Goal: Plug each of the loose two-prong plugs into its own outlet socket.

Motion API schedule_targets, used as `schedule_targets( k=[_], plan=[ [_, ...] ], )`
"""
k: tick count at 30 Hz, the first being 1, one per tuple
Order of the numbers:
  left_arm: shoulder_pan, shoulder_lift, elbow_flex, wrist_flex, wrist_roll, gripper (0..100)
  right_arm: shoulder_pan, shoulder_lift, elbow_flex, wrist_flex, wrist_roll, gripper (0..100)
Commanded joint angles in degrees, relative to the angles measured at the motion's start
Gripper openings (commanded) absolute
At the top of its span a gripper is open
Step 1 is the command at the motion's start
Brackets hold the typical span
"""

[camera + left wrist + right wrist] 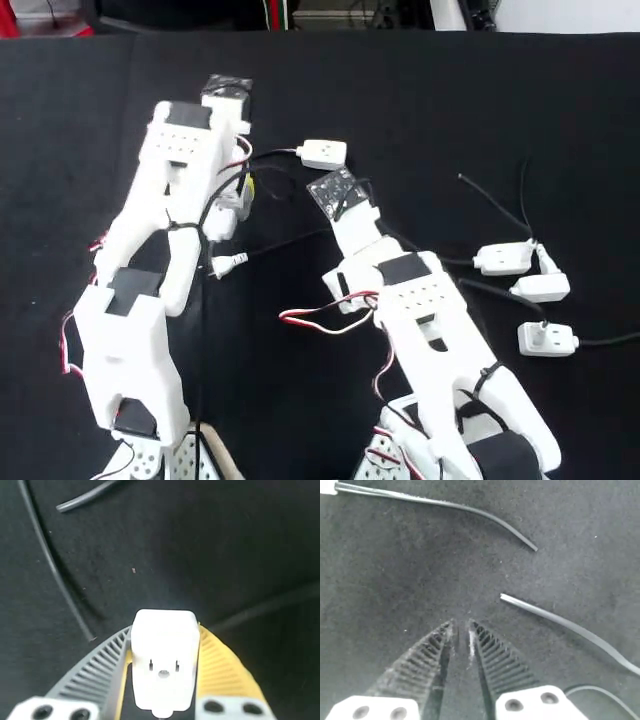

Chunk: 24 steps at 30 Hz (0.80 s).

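Socket (164, 665) sits clamped between the left pincer's (164, 629) grey and yellow fingers, slots facing out. The right pincer (461, 626) hangs closed, empty, above the black cloth (395, 570). A loose plug (228, 263) lies near the left pincer.

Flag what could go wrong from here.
The left end effector pinches the white socket by its sides; pushing a plug in could twist it loose.
The loose plug lies beside the left arm, which could sweep it away.
Loose cable ends near the right end effector could snag.

No readable text, label, number or sign appears on anything in these views.
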Motion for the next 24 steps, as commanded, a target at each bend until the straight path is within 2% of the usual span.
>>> schedule_targets(
  k=[1, 7, 10, 12, 19, 24],
  plan=[
    [2.77, -0.97, -7.87, 12.84, -22.42, 3, 0.79, -0.04, -0.13, -0.97, 0.26, 3.2],
    [4.79, -3.52, 6.02, 12.66, -41.32, 3, 0.79, -0.04, -0.13, -0.97, 0.26, 3.2],
    [5.85, -6.68, 14.73, 12.13, -47.3, 3, 0.88, -0.04, -0.13, -0.97, 0.26, 3.2],
    [6.11, -9.05, 22.11, 7.12, -48.53, 3, 0.88, -0.04, -0.13, -0.97, 0.26, 3.2],
    [8.31, -21.98, 56.04, -22.59, -48.53, 3, 0.88, -0.04, 0.4, -1.05, 2.55, 3.3],
    [8.57, -36.84, 70.11, -29.63, -48.26, 3, 2.46, -0.04, 0.04, -1.05, 2.55, 3.3]
  ],
)
